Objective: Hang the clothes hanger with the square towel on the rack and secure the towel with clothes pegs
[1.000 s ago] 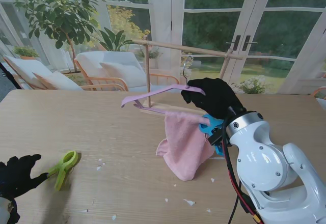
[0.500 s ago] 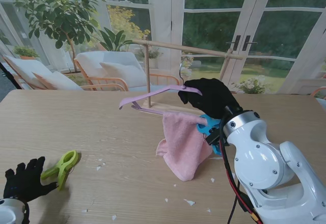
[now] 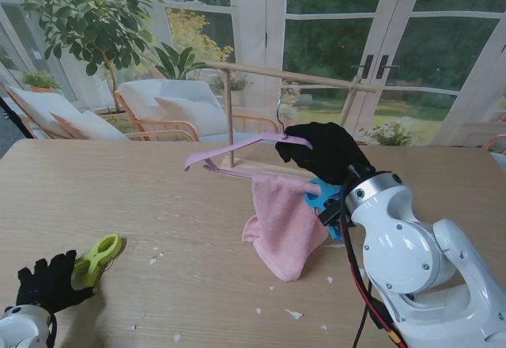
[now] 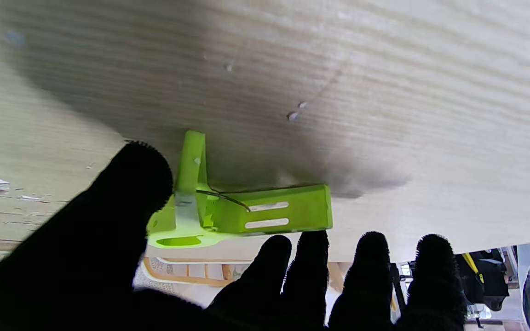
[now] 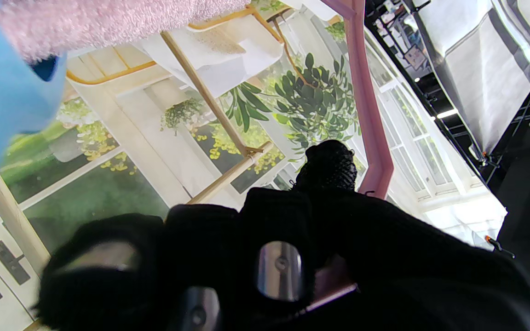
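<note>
The pink hanger (image 3: 237, 144) is being held up off the desk (image 3: 158, 198) by the right robot hand (image 3: 320, 152), whose fingers are closed around it near the hook. The pink towel (image 3: 285, 225) is draping over the hanger's lower bar, with its bottom corner trailing down close to the desk. A blue peg (image 3: 322, 196) is sitting at the towel's right edge, just under the hand. Compared with 1 second ago, the hanger is sitting at about the same height and its hook is lying closer to the wooden rack (image 3: 292, 76), though over the last half second it is barely shifting. From the stand's view I cannot tell whether the hook is already over the rail; it looks near but not clearly caught, so hanging seems unfinished.

The bigger change is on the left. The left robot hand (image 3: 49, 283) is moving in toward the green peg (image 3: 95, 257), which is lying flat on the desk near me. A second ago that hand was off to the left side of the peg; now its fingertips are right against the peg's nearer end. In the left wrist view the thumb (image 4: 127, 184) and fingers (image 4: 311, 248) are spread on either side of the peg, touching or almost touching it, but not squeezing it yet, so the hand is holding nothing.

I judge that the peg pickup is starting while the hanger waits at the rail.
</note>
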Motion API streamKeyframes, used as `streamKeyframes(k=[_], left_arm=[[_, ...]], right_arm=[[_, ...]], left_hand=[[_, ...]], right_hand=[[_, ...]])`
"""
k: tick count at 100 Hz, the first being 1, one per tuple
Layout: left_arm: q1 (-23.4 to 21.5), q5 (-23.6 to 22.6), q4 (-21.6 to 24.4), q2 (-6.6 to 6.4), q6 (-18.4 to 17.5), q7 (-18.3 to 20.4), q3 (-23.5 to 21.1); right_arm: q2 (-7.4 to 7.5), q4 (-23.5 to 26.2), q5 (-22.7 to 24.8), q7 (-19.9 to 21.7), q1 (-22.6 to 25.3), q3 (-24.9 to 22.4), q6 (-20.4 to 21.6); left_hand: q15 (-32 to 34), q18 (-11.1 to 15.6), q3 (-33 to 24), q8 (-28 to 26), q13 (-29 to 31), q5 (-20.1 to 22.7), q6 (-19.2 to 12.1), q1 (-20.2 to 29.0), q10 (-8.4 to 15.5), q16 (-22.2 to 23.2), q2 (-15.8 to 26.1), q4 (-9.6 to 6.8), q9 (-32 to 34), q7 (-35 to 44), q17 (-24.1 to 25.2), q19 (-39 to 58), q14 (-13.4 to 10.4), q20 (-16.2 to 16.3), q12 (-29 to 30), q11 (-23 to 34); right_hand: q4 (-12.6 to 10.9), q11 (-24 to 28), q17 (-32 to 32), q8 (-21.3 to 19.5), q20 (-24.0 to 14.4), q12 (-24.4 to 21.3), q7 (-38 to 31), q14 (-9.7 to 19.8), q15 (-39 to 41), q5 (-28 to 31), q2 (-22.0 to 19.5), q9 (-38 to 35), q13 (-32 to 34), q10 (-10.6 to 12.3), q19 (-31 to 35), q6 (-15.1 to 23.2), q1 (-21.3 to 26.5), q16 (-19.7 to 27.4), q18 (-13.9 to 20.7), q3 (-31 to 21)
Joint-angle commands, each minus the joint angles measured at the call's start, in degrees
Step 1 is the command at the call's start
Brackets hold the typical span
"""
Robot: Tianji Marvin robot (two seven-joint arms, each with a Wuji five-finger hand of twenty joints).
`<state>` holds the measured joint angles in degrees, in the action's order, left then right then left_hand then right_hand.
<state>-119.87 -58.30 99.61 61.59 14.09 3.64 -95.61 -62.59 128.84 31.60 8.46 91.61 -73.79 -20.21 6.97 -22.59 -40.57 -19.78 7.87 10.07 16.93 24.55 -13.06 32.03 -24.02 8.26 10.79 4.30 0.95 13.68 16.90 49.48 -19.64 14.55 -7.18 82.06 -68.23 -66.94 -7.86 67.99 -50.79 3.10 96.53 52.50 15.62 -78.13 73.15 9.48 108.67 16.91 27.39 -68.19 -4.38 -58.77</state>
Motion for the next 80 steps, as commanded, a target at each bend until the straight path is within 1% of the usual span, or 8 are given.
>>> streamKeyframes(k=[1, 34, 41, 45, 47, 54, 57, 80], left_arm=[[-0.22, 0.18, -0.6, 0.16, 0.27, 0.98, -0.06], [0.67, 4.75, -2.63, 0.44, 0.39, 0.26, 0.21], [0.79, 5.22, -2.98, 0.55, 0.35, -0.47, 0.34], [0.84, 5.47, -3.11, 0.62, 0.33, -0.92, 0.41], [0.86, 5.58, -3.18, 0.65, 0.29, -1.13, 0.44], [0.88, 5.77, -3.23, 0.71, 0.21, -1.51, 0.47], [0.91, 5.77, -3.28, 0.71, 0.09, -1.59, 0.46], [0.81, 5.82, -3.14, 0.95, -1.41, -3.51, 0.29]], right_arm=[[-0.36, 0.27, -0.08, 0.76, -0.02, 0.21, -0.17], [-0.35, 0.12, -0.03, 0.87, -0.5, 0.61, -0.31], [-0.36, 0.15, -0.09, 0.84, -0.52, 0.62, -0.41], [-0.37, 0.18, -0.15, 0.82, -0.53, 0.63, -0.49], [-0.37, 0.2, -0.17, 0.81, -0.54, 0.65, -0.53], [-0.38, 0.24, -0.21, 0.8, -0.6, 0.71, -0.67], [-0.38, 0.25, -0.21, 0.82, -0.64, 0.73, -0.71], [-0.35, 0.26, -0.03, 0.96, -0.98, 0.86, -0.84]], left_hand=[[0.65, -0.89, 0.19, -0.99, 0.65, -1.21, 2.01, 1.05, -0.56, 0.9, -0.42, -0.73, 0.68, 0.81, -0.41, 0.21, 0.87, 0.63, -1.02, 1.42], [6.99, -1.24, -5.17, -4.47, 4.25, -1.3, 3.52, 6.17, -1.36, 4.0, -1.5, -2.1, 5.3, 11.4, -2.8, 7.49, 1.94, 3.84, -4.89, 8.26], [9.62, -1.05, -6.61, -5.6, 5.41, -1.38, 4.07, 7.52, -1.23, 5.29, -1.67, -2.34, 6.98, 15.93, -1.37, 16.51, 2.3, 0.38, -6.98, 10.35], [11.39, -0.89, -7.5, -6.5, 5.9, -1.36, 4.36, 8.43, -1.21, 6.16, -1.86, -2.59, 7.81, 18.24, -0.45, 20.97, 2.67, -0.07, -8.02, 11.96], [12.24, -0.85, -7.88, -6.75, 6.27, -1.42, 4.49, 8.76, -1.13, 6.41, -1.9, -2.61, 8.37, 19.76, 0.14, 24.38, 2.89, -3.08, -8.69, 12.55], [15.92, -0.73, -9.07, -8.44, 7.98, -0.87, 5.07, 10.23, -1.18, 8.06, -1.97, -2.94, 10.47, 24.08, 0.41, 30.55, 3.96, -4.61, -10.28, 15.13], [17.08, -0.77, -9.36, -8.57, 8.55, -0.59, 5.25, 10.81, -1.23, 8.04, -1.88, -3.1, 11.25, 25.56, 0.43, 33.42, 4.22, -7.78, -10.81, 15.66], [23.55, -1.55, -10.9, -10.57, 13.36, 3.41, 6.26, 16.42, -1.83, 9.41, -1.69, -3.4, 17.51, 31.58, -2.69, 40.63, 5.82, -9.85, -12.01, 19.18]], right_hand=[[7.98, 3.28, -3.08, -1.26, -61.61, 0.15, -12.62, 0.59, 9.01, 16.45, -4.35, -4.37, 2.02, -0.22, 11.31, -6.56, -6.19, -1.91, 4.63, 14.73], [7.98, 3.29, -3.08, -1.3, -61.63, 0.13, -12.61, 0.64, 8.99, 16.46, -4.38, -4.37, 2.03, -0.18, 11.31, -6.56, -6.21, -1.91, 4.64, 14.76], [7.97, 3.29, -3.08, -1.31, -61.62, 0.12, -12.6, 0.63, 8.99, 16.46, -4.35, -4.37, 2.03, -0.18, 11.31, -6.56, -6.18, -1.91, 4.65, 14.75], [7.98, 3.29, -3.08, -1.31, -61.62, 0.12, -12.6, 0.62, 8.99, 16.46, -4.36, -4.37, 2.03, -0.18, 11.31, -6.56, -6.19, -1.91, 4.66, 14.75], [7.98, 3.29, -3.08, -1.31, -61.62, 0.12, -12.6, 0.62, 8.99, 16.46, -4.32, -4.37, 2.03, -0.18, 11.31, -6.56, -6.18, -1.91, 4.66, 14.75], [7.99, 3.29, -3.08, -1.32, -61.61, 0.12, -12.6, 0.61, 8.98, 16.46, -4.35, -4.37, 2.03, -0.18, 11.31, -6.56, -6.18, -1.9, 4.66, 14.76], [7.98, 3.29, -3.08, -1.32, -61.61, 0.12, -12.6, 0.61, 8.99, 16.46, -4.31, -4.37, 2.03, -0.18, 11.31, -6.56, -6.14, -1.9, 4.67, 14.76], [7.98, 3.3, -3.09, -1.33, -61.62, 0.11, -12.59, 0.63, 8.99, 16.46, -4.32, -4.37, 2.03, -0.18, 11.31, -6.56, -6.18, -1.91, 4.7, 14.78]])
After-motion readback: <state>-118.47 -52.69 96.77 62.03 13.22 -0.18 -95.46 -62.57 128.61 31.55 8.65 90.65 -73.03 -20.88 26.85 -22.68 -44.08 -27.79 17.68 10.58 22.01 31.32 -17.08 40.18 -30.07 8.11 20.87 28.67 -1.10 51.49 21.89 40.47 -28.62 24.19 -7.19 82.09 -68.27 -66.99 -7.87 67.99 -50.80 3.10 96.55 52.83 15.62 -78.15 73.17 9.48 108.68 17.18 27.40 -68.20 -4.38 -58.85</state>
